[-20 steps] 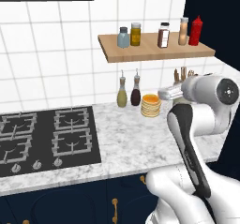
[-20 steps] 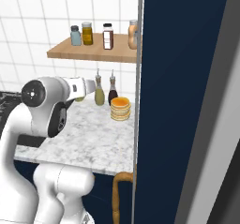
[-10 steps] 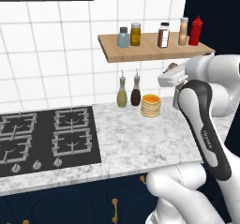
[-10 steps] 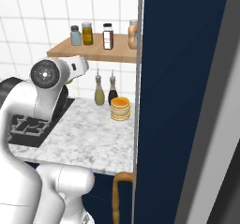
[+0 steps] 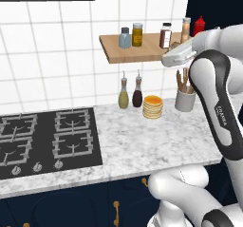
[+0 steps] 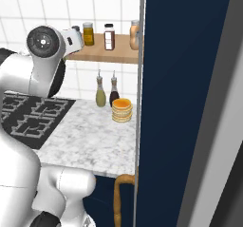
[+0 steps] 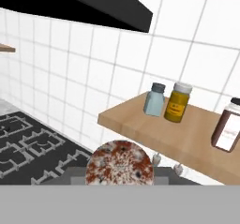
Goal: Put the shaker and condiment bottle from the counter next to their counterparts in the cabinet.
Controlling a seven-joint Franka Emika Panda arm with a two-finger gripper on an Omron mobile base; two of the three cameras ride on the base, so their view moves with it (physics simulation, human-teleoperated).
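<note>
Above the counter (image 5: 142, 143), the end effector (image 5: 173, 60) is clenched on the shaker (image 7: 119, 166), whose round speckled top shows between its tips, just before the cabinet's (image 5: 142, 53) front edge. On the plank stand a pale blue jar (image 7: 153, 100), a yellow jar (image 7: 177, 102) and a brown jar (image 7: 228, 124). Farther right, the condiment bottle (image 5: 186, 30) stands beside the red squeeze bottle (image 5: 199, 25).
</note>
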